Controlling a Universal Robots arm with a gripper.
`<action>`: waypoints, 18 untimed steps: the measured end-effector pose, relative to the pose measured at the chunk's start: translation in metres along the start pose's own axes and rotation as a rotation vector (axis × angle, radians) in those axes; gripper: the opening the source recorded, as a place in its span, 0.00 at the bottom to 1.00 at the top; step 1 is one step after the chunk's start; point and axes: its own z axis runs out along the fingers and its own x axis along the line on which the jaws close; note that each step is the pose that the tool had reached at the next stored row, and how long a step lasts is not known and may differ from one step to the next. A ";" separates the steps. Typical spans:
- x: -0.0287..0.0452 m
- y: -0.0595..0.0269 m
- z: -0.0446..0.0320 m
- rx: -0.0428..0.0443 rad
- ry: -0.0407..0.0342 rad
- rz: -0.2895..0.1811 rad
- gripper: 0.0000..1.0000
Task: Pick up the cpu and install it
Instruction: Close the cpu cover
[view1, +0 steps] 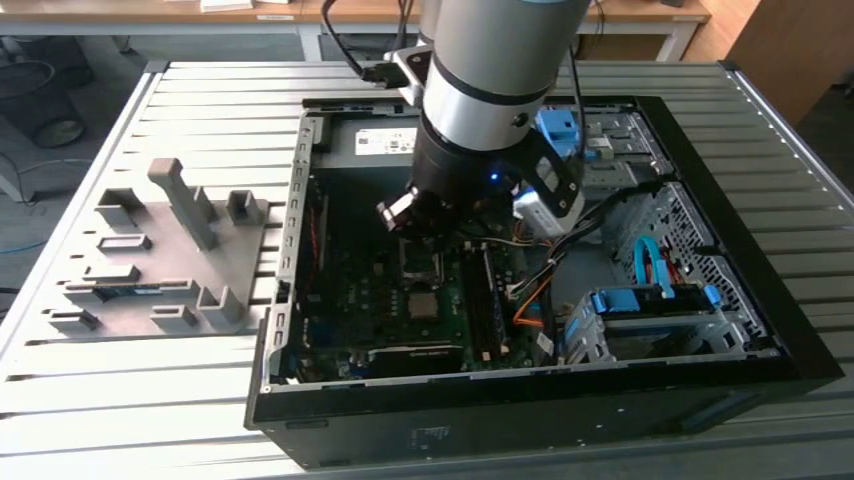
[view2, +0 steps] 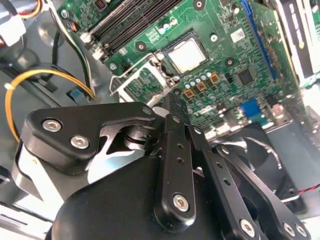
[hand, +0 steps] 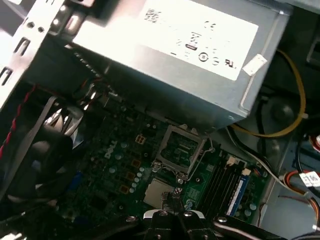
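Slatted metal table (view1: 200, 90): bears a grey moulded fixture (view1: 160, 260) at the exterior view's left, with an open black computer case (view1: 534, 425) just beside it. Inside the case:
- a grey power-supply box (hand: 190, 60) with a white label
- a green motherboard (view2: 220, 20) with black memory slots (view2: 130, 20)
- a black fan (hand: 40, 160)
- a yellow cable (view2: 50, 71)
- a blue drive bracket (view1: 641, 300)

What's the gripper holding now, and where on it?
Nothing: the gripper is shut and empty above the motherboard, where the cpu lies flat.
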 end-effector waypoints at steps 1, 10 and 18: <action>0.0000 0.0000 0.0001 0.0009 0.0025 -0.016 0.10; 0.0000 0.0000 0.0002 0.0082 0.0223 -0.146 0.10; 0.0000 0.0000 0.0002 0.0141 0.0377 -0.248 0.10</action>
